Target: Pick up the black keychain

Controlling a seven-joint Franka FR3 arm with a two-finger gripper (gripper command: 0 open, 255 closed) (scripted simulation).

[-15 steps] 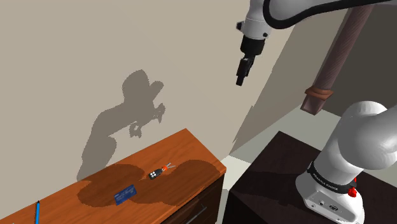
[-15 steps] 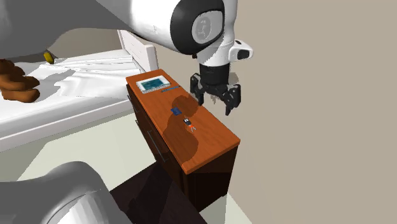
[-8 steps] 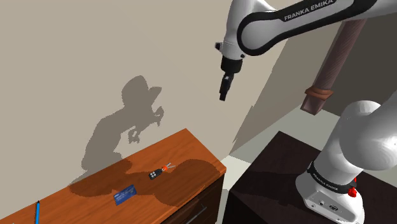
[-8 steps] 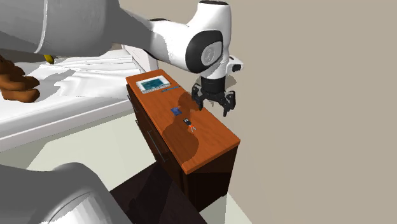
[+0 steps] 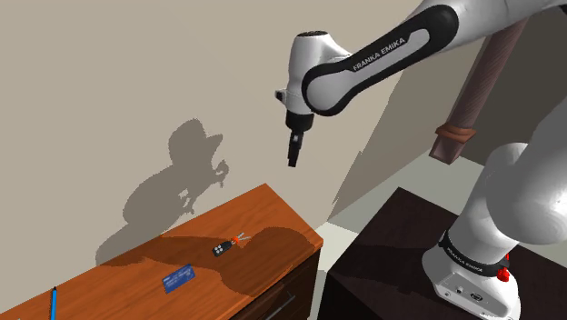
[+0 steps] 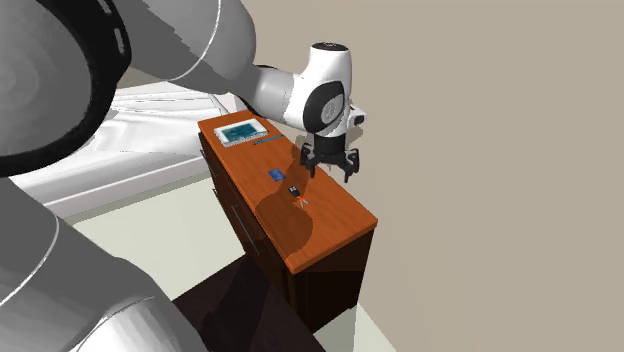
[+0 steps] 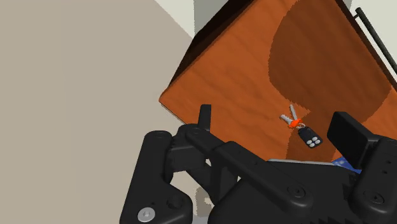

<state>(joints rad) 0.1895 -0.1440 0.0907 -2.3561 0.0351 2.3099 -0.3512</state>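
The keychain point(image 5: 221, 247) lies flat on top of a wooden dresser point(image 5: 281, 218) that stands against a plain wall. It is a small black fob with an orange ring and two silver keys point(image 7: 291, 118) fanned out from it. In the shoulder view it sits about midway across the top, with a blue card point(image 5: 179, 277) close by on its left and a blue pen point(image 5: 54, 303) far off at that edge. In the second exterior view the card lies just beside it, and a tablet point(image 6: 243, 131) rests at the far end of the dresser.

The gripper point(image 6: 329, 170) hangs well above the dresser with its fingers spread wide and nothing between them. It points downward and is not touching anything. Seen from the wrist, the fob lies far below and closer to one finger point(image 7: 347, 132) than to the other, so the hand is not yet centred over it.

I judge the step in hand to be the approach, with the grasp not begun. The next move calls for shifting the hand sideways until the fob sits midway between the fingers, then a straight descent almost to the wood. The fob is thin and lies flat, so the fingertips need to come very low and close across its narrow sides. The loose keys may swing or drag when it is lifted.
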